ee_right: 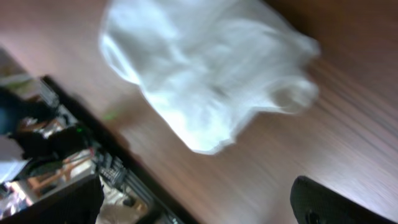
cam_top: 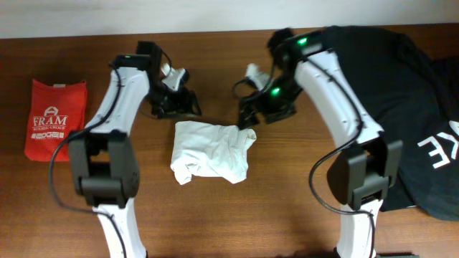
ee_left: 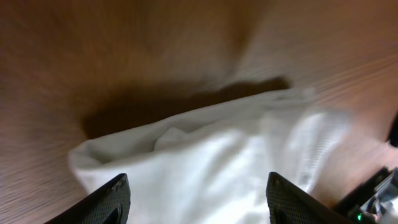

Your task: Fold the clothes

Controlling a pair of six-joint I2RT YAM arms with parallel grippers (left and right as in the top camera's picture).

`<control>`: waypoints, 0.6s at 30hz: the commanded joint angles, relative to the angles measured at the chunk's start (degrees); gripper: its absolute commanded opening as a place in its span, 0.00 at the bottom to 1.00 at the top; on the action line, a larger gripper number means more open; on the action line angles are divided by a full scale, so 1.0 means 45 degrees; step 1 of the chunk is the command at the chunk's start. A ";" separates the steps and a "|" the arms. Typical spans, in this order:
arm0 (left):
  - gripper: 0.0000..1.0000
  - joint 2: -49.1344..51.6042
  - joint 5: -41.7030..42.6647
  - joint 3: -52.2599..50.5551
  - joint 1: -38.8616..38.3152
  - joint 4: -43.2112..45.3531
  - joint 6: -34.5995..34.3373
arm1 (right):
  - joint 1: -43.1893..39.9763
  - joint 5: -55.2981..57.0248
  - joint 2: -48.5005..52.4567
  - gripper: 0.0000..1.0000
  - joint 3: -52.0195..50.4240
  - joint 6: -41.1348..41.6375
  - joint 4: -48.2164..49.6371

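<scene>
The white T-shirt [cam_top: 213, 151] lies crumpled in the middle of the table [cam_top: 276, 215]. My left gripper [cam_top: 176, 102] and right gripper [cam_top: 252, 107] hover at its far edge, the left part open, the right spread wide, and holding nothing. I judge the folding is not yet begun; next I must pinch two edges and pull the cloth flat.

White T-shirt [cam_top: 213, 150], red bag [cam_top: 56, 118] w/ white print, black shirt [cam_top: 401, 86].
</scene>
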 commanded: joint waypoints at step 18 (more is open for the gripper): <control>0.62 0.1783 -0.2370 -0.0107 -0.0126 -0.4624 0.0053 | -0.0102 0.3016 0.0010 0.99 -0.6130 0.1744 0.8393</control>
